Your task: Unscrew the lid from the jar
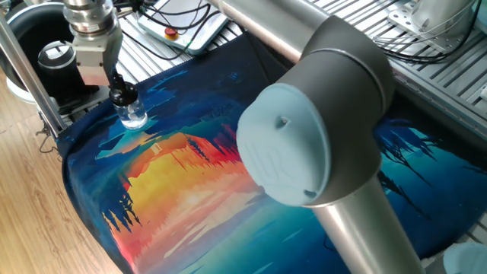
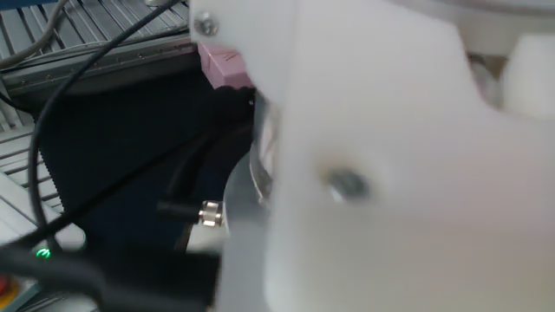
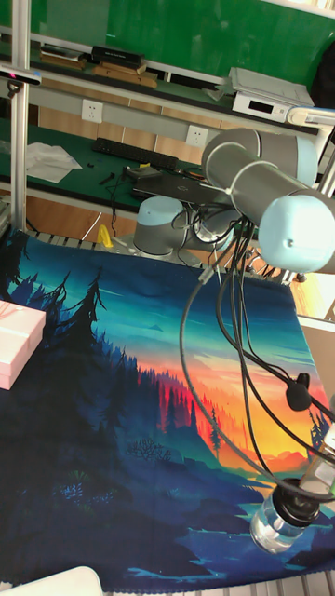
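The gripper (image 1: 116,85) hangs over the jar (image 1: 134,116) at the far left corner of the painted cloth (image 1: 228,175) that covers the table. Its dark fingers (image 1: 116,79) reach down beside the lid (image 1: 122,96), touching the cap's left side. Only one finger shows clearly in the one fixed view, so how wide the jaws stand cannot be told. The tall fixed view cuts the gripper off at the right edge of the picture and settles nothing more; the other fixed view is filled by the blurred pale body of the arm (image 2: 390,173) close to the lens.

The jar hangs upright from the gripper above the cloth, its long axis vertical and its narrow neck pointing straight up. The black lid sits on the neck, closing it. In the tall fixed view the jar (image 3: 277,523) is seen near the cloth's near right corner, close to the edge, clear glass with the dark lid (image 3: 300,507) on top.

Just beyond the cloth's corner, past the jar, a large black ring-shaped device (image 1: 55,53) with a silver centre sits behind a metal post (image 1: 27,68). A pink box (image 3: 17,343) lies at the cloth's left edge in the tall fixed view, well apart from the jar. The arm's grey elbow with its pale blue cap (image 1: 293,148) looms over the middle of the cloth.
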You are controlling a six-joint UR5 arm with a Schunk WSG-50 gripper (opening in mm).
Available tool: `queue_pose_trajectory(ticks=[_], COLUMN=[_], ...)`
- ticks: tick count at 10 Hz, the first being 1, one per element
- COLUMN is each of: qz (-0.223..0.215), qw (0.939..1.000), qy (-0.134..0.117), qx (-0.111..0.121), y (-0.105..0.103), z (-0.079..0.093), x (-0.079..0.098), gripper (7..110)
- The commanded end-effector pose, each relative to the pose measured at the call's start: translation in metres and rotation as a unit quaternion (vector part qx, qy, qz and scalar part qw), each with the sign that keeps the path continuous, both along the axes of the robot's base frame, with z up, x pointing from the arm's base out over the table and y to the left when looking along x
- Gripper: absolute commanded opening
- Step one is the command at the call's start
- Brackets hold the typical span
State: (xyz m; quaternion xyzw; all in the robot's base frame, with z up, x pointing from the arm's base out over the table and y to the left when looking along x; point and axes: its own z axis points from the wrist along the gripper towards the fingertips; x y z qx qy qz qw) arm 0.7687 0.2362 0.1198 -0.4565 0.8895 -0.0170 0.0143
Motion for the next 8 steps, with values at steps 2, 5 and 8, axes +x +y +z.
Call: queue_pose_trajectory(ticks=[2, 5, 8], qz=[0.077, 0.114, 0.132], qw=[0.9968, 0.9929, 0.9905], qy=[0.022, 0.031, 0.035], qx=[-0.003, -0.012, -0.016], y=[-0.0069, -0.0103, -0.0113], z=[0.0061, 0.0076, 0.0076], x=[-0.0018, -0.0026, -0.0042], gripper=[22, 22, 22])
